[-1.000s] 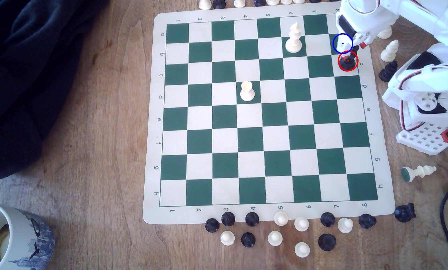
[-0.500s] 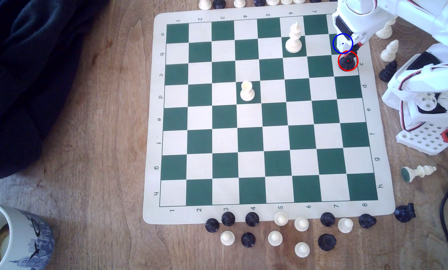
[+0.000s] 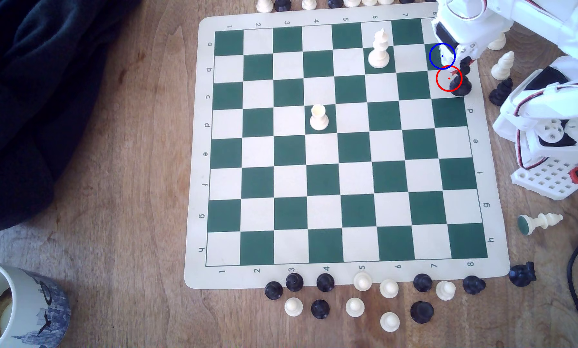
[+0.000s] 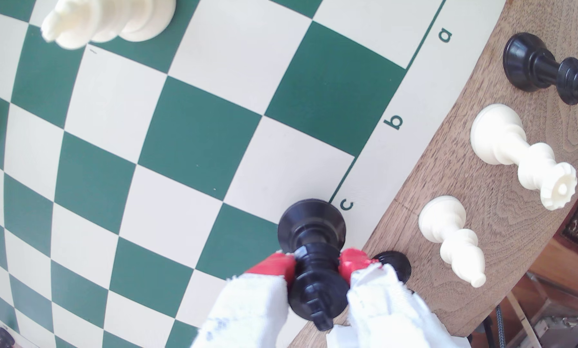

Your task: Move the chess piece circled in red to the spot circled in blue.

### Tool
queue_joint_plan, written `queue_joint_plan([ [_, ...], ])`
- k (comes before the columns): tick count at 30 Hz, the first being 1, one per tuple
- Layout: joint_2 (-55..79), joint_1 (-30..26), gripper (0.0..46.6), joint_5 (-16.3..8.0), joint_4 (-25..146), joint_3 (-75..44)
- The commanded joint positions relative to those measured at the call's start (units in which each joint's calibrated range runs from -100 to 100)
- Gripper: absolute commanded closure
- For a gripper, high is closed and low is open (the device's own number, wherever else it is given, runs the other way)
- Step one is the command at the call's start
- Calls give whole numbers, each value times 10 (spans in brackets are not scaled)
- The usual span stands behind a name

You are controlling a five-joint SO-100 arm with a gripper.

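The black chess piece (image 3: 461, 87) is gripped just below its crown, at the right edge of the chessboard mat (image 3: 200, 100) in the exterior view. Its base hangs over the border by the letter c, outside the red ring (image 3: 449, 78). My gripper (image 3: 461, 67) is shut on it. In the wrist view my red-tipped gripper (image 4: 317, 264) pinches the chess piece (image 4: 311, 224) from both sides. I cannot tell whether the base touches the mat. The spot (image 3: 442, 56), a dark green square under the blue ring, is bare and lies one row beyond; the wrist view shows the spot (image 4: 327, 90) beside the letter b.
A tall white piece (image 3: 378, 50) and a shorter white piece (image 3: 319, 117) stand on the board. Beside the right border stand a white piece (image 3: 503, 65) and a black one (image 3: 501, 91). The arm base (image 3: 548, 144) is on the right. Pawns line the near edge, and a mug (image 3: 19, 304) stands at lower left.
The chess piece has shifted out of the red ring toward the exterior view's right, onto the mat's border, and my gripper has closed.
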Motion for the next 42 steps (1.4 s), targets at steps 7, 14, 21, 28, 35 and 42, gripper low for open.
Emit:
queue_joint_plan([
  [7,-26,32,464,2,-18,-60],
  [14,7,41,464,1,-65,-54],
  [21,39,58,464,3,-125,-32],
  [28,54,66,464,7,-144,-26],
  [35,63,63,464,7,-154,-15],
  [42,64,63,383,8,-162,-12],
])
